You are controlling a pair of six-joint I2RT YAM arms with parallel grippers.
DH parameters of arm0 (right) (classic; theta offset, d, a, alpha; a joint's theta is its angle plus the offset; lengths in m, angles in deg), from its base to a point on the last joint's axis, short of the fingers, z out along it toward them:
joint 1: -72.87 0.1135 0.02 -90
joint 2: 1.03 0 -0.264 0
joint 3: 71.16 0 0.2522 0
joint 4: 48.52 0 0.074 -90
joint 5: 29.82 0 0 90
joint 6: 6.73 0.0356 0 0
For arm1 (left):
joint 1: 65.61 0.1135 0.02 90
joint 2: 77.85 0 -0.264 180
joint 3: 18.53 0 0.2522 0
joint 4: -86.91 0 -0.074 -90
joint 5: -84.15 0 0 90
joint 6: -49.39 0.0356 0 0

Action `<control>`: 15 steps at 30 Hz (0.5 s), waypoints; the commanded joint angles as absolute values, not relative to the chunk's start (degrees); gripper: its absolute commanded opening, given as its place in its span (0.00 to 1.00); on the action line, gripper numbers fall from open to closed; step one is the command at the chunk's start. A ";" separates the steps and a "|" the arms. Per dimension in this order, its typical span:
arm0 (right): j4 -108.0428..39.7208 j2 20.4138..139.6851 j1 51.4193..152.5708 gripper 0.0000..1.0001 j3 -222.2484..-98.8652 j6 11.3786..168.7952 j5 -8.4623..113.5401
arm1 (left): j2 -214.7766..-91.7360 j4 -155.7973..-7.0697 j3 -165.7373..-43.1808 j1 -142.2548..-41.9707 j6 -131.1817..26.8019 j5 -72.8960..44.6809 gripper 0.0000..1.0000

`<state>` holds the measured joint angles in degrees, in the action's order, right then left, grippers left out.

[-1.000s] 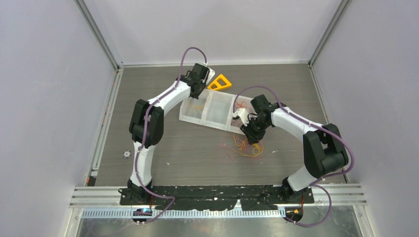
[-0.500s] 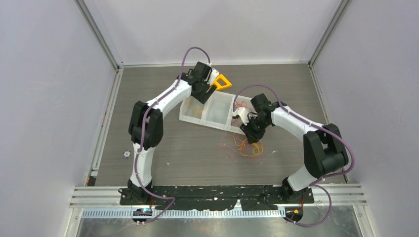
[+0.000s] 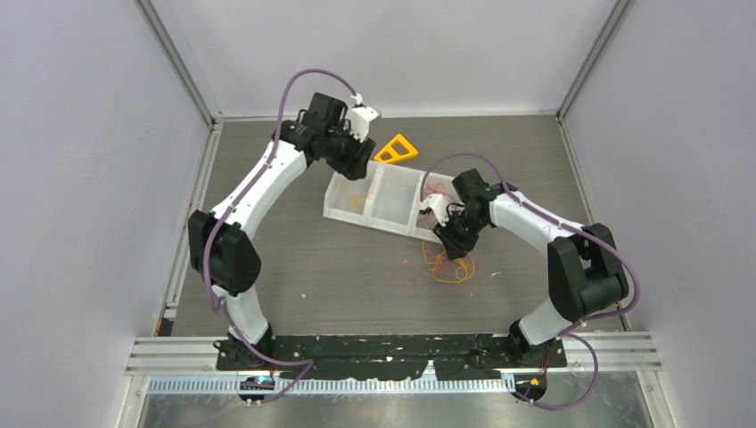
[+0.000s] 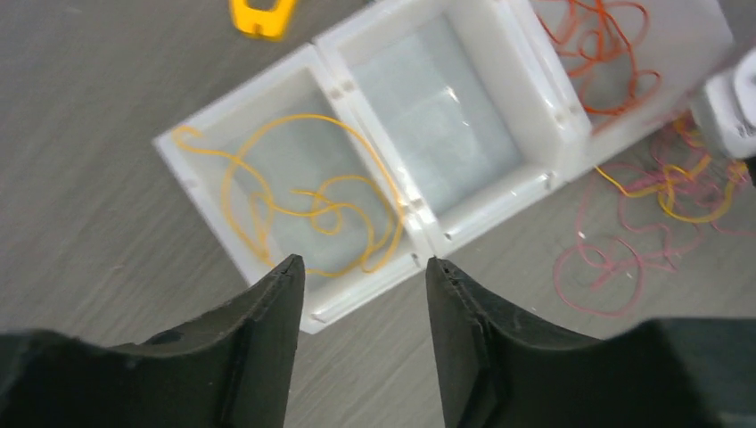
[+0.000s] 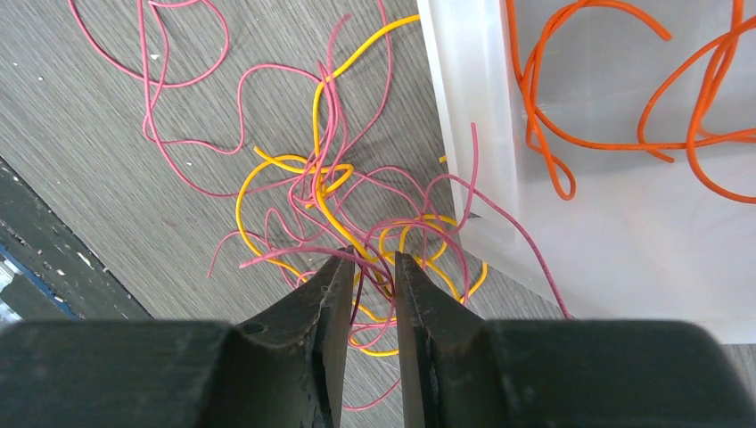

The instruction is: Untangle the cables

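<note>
Right tool [image 5: 373,267] pinching tangled cables [image 5: 339,205] beside tray [image 5: 472,116].

This looks like a robot lab: two robot arms [image 3: 267,178] sit on a wood-look table [image 3: 312,267] with plain grey walls [image 3: 80,178] and metal rails [image 3: 178,53].

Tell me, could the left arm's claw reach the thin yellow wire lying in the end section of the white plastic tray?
Probably yes. The left gripper hangs open right above the thin yellow wire, which lies alone in the open-topped end section of the white plastic tray. Nothing covers it.
</note>
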<state>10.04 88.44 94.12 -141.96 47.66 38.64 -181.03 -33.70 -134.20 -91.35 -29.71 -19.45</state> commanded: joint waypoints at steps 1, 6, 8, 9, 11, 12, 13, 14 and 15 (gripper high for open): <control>10.10 85.97 93.96 0.30 -143.80 48.43 37.34 | -184.20 -27.18 -130.98 -91.89 -29.28 -29.86 0.52; 10.07 85.76 93.96 0.30 -143.45 48.64 37.37 | -187.09 -27.03 -129.11 -91.89 -28.00 -29.21 0.48; 10.08 85.68 94.01 0.30 -143.19 48.57 37.50 | -188.69 -27.06 -129.35 -91.89 -27.60 -27.74 0.46; 10.07 85.60 93.98 0.30 -143.06 48.56 37.55 | -189.30 -27.73 -129.26 -91.89 -27.59 -26.45 0.44; 10.07 85.54 93.96 0.30 -142.90 48.54 37.52 | -190.52 -29.85 -129.09 -91.76 -27.66 -23.71 0.40; 10.07 85.45 93.96 0.30 -142.79 48.53 37.51 | -191.20 -30.73 -129.31 -91.61 -27.99 -22.08 0.37; 10.02 85.36 93.96 0.30 -142.73 48.59 37.53 | -192.09 -31.34 -129.92 -91.39 -28.31 -20.63 0.33; 10.05 85.36 93.96 0.30 -142.64 48.63 37.56 | -192.97 -31.66 -130.86 -91.02 -28.78 -19.70 0.29; 10.06 85.23 93.96 0.30 -142.61 48.64 37.58 | -193.86 -31.73 -131.78 -90.62 -29.01 -18.91 0.23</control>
<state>10.11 88.20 94.12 -141.96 48.07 38.40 -191.78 -28.76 -128.78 -91.96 -28.45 -23.58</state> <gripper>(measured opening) 0.296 0.332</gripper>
